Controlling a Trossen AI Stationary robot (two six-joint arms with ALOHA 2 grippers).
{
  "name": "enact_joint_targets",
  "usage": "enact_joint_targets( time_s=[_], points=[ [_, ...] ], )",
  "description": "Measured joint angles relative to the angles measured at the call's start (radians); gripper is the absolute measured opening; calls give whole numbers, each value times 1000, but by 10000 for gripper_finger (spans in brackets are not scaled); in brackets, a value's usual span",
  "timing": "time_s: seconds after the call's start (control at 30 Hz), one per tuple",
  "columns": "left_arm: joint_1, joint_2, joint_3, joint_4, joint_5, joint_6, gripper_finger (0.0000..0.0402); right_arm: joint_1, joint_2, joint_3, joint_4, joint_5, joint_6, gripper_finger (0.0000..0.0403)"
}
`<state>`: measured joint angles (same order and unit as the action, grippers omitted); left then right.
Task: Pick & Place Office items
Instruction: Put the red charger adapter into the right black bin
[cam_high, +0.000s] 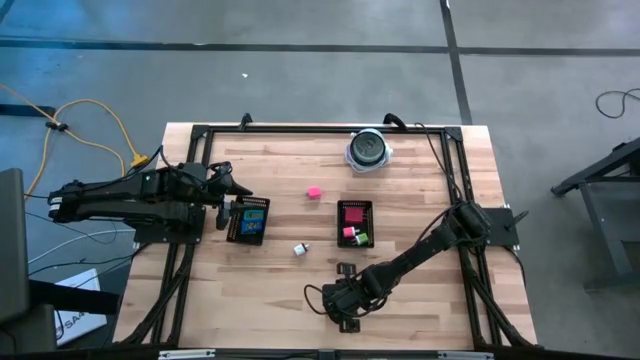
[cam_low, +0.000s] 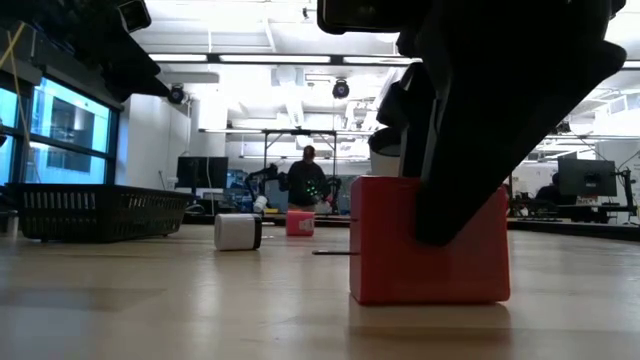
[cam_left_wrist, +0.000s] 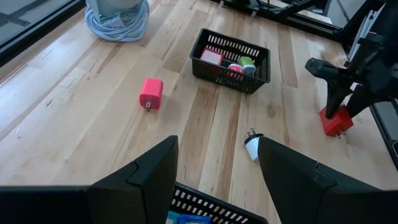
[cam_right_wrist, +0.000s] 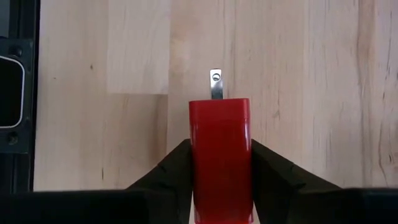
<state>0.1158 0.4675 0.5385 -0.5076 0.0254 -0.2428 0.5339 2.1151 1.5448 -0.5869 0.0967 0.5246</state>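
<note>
Red plug block (cam_right_wrist: 220, 163) sat clamped between the right gripper's (cam_right_wrist: 220, 186) fingers, ready for lifting toward the tray (cam_high: 355, 223) at twelve o'clock; left gripper (cam_left_wrist: 217, 174) waited open.

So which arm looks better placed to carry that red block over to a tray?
The right. Its gripper is already shut on the red block, which still rests on the table. The left gripper hangs open over the other tray, far from the block.
</note>
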Motion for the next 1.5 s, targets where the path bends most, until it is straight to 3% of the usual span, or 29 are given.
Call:
enact_joint_targets(
  time_s=[0.5,0.93,1.23,1.5],
  points=[
    [0,0,0,0,0,0,216,-23,-6,12,-19,-48,-56,112],
    [0,0,0,0,0,0,216,-40,-8,220,-327,51,-112,112],
    [0,0,0,0,0,0,216,-104,-31,233,-376,8,-139,112],
    [0,0,0,0,0,0,216,-177,-87,233,-450,61,-172,113]
  ],
)
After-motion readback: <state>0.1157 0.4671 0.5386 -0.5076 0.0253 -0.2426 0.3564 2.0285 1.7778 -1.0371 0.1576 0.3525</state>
